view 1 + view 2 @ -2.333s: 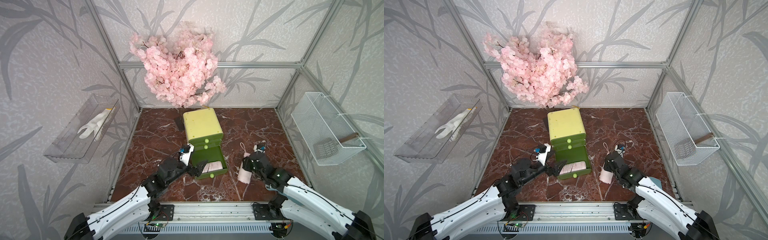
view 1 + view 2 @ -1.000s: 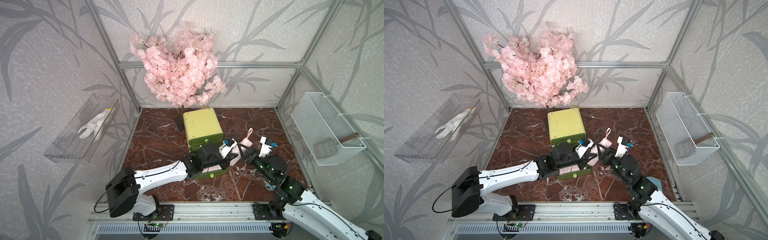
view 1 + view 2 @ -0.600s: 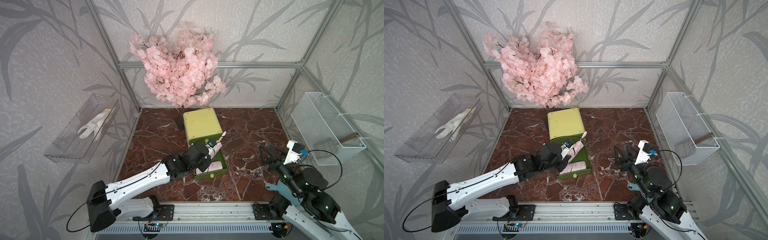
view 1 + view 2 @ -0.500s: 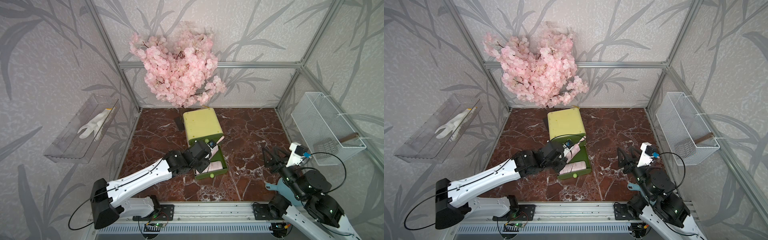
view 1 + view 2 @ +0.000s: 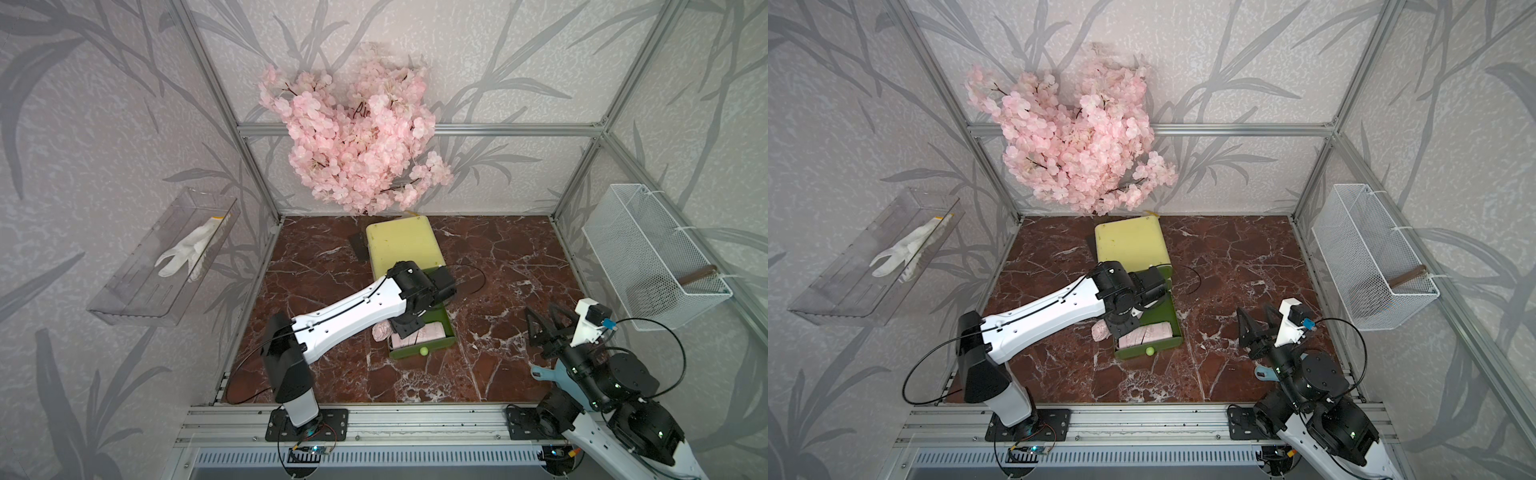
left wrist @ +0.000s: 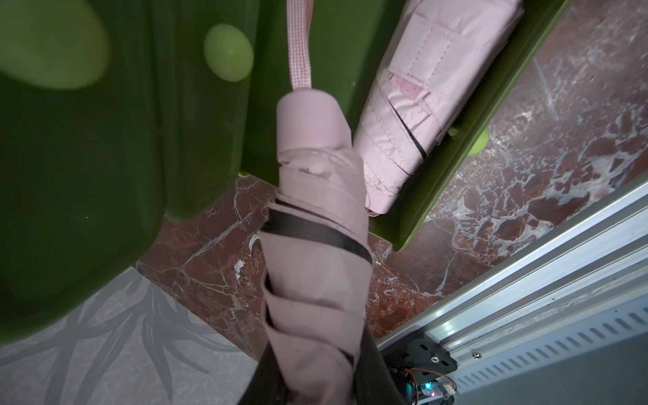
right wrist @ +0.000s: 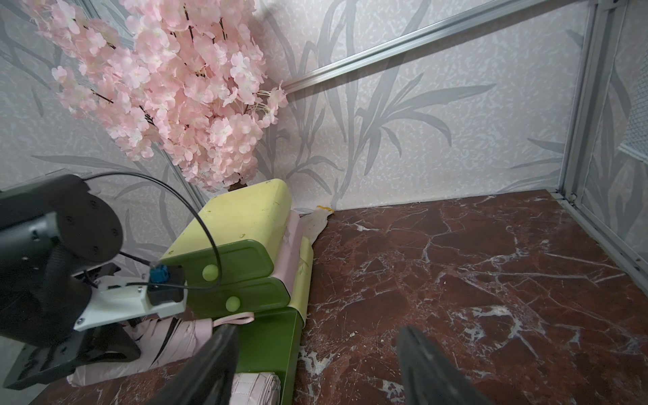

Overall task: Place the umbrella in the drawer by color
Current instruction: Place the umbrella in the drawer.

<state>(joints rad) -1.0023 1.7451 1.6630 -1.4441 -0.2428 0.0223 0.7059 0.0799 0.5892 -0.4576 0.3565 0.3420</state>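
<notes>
My left gripper (image 6: 315,385) is shut on a folded pink umbrella (image 6: 315,210). It holds the umbrella level and low over the left edge of the open bottom drawer (image 5: 451,332), handle end and strap over the drawer. In both top views the umbrella's other end (image 5: 383,331) (image 5: 1100,331) sticks out past the drawer's left side. A second pink umbrella (image 5: 432,332) (image 6: 420,87) lies inside the drawer near its front. The green and yellow cabinet (image 5: 402,243) stands behind it. My right gripper (image 5: 546,322) (image 7: 315,361) is open and empty, raised at the front right.
A pink blossom branch (image 5: 357,137) hangs over the cabinet. On the left wall a clear shelf (image 5: 137,299) holds a white glove. A white wire basket (image 5: 652,257) hangs on the right wall. A black cable (image 5: 473,278) loops right of the cabinet. A metal rail (image 5: 395,419) runs along the front.
My left gripper closed on the umbrella and turned. My right arm drew back to the front right, and its jaws opened a little wider.
</notes>
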